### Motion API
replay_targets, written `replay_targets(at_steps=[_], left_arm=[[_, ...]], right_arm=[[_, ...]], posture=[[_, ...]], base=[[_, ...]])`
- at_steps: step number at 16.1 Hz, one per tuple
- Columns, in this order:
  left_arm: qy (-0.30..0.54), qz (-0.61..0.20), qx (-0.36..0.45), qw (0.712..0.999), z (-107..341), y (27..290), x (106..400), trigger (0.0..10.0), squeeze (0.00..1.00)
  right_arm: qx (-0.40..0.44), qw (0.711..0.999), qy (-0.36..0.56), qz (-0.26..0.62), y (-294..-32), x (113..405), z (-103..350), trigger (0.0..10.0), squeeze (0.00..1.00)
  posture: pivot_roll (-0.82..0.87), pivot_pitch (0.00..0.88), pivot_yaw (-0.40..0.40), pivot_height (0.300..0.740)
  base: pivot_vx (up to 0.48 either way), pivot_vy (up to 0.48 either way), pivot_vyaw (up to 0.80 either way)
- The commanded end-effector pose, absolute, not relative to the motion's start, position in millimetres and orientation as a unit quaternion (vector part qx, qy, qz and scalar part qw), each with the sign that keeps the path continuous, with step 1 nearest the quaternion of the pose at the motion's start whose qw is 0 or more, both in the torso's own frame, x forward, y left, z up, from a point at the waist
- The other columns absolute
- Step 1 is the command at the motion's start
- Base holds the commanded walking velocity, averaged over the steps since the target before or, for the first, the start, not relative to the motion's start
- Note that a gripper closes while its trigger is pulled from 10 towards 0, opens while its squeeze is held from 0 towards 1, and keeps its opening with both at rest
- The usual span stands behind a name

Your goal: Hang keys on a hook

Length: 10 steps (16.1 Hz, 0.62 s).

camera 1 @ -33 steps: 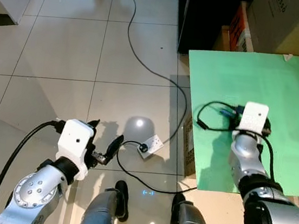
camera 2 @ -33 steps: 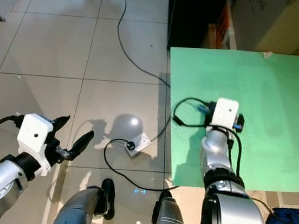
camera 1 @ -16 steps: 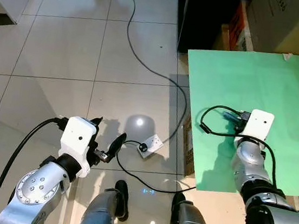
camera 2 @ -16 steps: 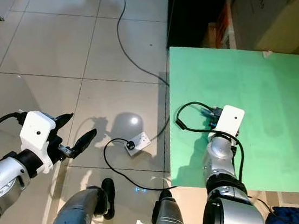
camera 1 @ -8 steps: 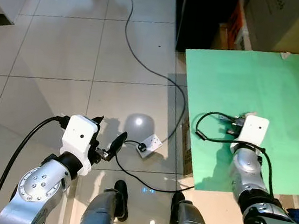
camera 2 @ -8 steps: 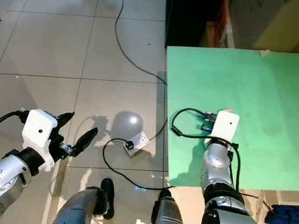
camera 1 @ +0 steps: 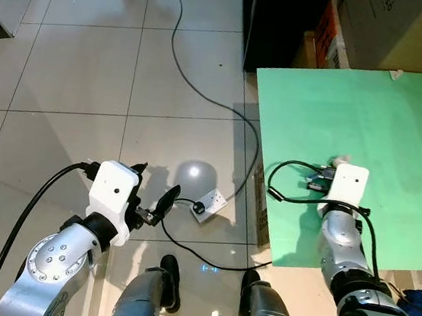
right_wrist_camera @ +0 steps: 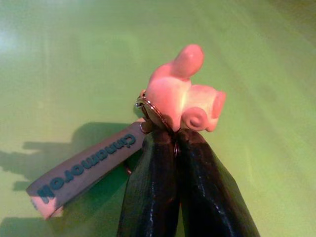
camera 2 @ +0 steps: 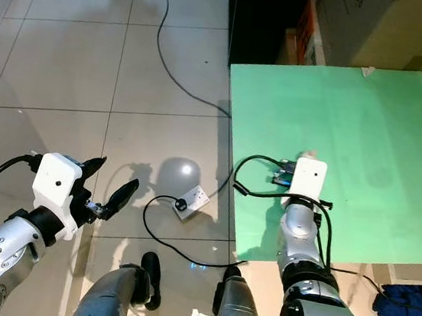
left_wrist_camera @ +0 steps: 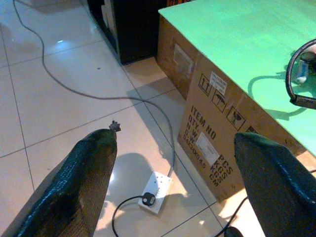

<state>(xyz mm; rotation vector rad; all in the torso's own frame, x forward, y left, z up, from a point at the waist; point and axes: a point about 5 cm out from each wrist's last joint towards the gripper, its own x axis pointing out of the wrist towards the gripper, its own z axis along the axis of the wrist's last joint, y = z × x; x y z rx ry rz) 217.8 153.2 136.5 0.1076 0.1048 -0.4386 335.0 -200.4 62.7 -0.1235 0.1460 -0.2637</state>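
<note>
The right gripper (right_wrist_camera: 175, 143) is clamped tight on the key bunch, black fingers pressed together around a thin metal key ring (right_wrist_camera: 150, 111). Just past the fingertips sits a pale pink rubbery figure charm with a curled tail (right_wrist_camera: 183, 94), and a flat strap printed "cinnamoroll" (right_wrist_camera: 84, 170) trails off beside the fingers, its far end in view at the lower left. The keys themselves are hidden behind the fingers; no blade can be made out. From the head, that gripper is tucked under its white wrist camera box (camera 1: 346, 184), hovering over the bright green flat tabletop (camera 1: 400, 120), with only a speck of the charm peeking out beyond it. The left gripper (left_wrist_camera: 173, 182) hangs spread wide and empty above the pale tiled floor (camera 1: 75, 72). Ahead of it lie a white power socket block (left_wrist_camera: 156, 191), a grey cable (left_wrist_camera: 98, 94) and a printed brown cardboard box (left_wrist_camera: 212, 128) under the green top.
</note>
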Motion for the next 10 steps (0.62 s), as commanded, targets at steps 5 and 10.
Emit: replay_targets(at_steps=[5,10], left_arm=[[0.064,-0.217,0.053,0.973,129.6,155.0,217.2,10.0,0.0],[0.056,-0.225,0.048,0.972,129.5,150.0,224.1,10.0,0.0]], right_arm=[[-0.044,0.993,0.107,-0.03,-137.3,277.7,11.8,0.0,0.0],[-0.058,0.991,0.116,-0.039,-137.1,237.2,3.8,0.0,0.0]], posture=[[0.0,0.375,0.066,0.74],[-0.04,0.346,0.063,0.74]], base=[[0.0,0.0,0.0],[0.0,0.0,0.0]])
